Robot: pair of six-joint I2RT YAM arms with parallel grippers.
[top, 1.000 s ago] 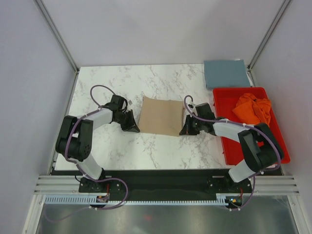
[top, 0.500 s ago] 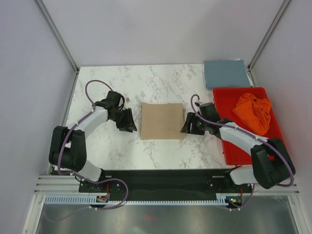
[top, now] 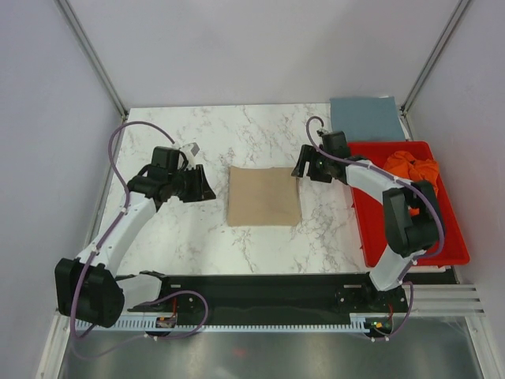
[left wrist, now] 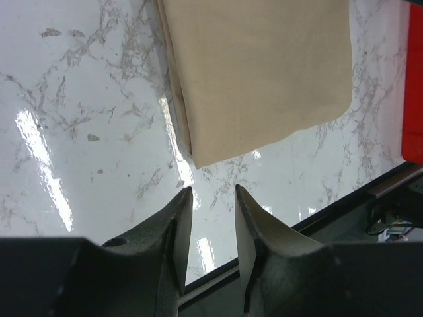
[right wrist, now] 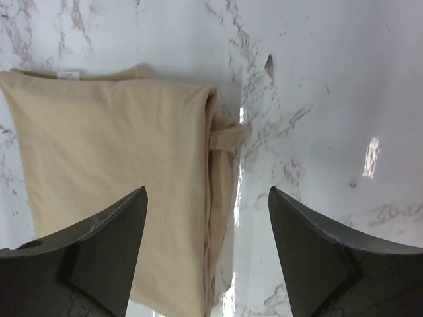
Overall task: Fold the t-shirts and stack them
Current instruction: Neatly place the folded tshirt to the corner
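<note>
the tan t-shirt (top: 263, 196) lies folded in a flat rectangle.

Tan t-shirt (top: 263, 196), seemingly slate t-shirt (top: 365, 118) (red tray (top: 372, 237)).

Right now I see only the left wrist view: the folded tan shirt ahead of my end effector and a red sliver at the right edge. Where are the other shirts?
Observer: The orange t-shirt lies crumpled, unfolded, inside the red tray on the right.
Operator: And the blue one?
Observer: The slate blue t-shirt lies folded flat at the far right corner of the table, just beyond the tray.
Operator: Is the right arm holding the tan one?
Observer: No. The right end effector hangs open by the far right corner of the tan t-shirt, gripping nothing.
</note>
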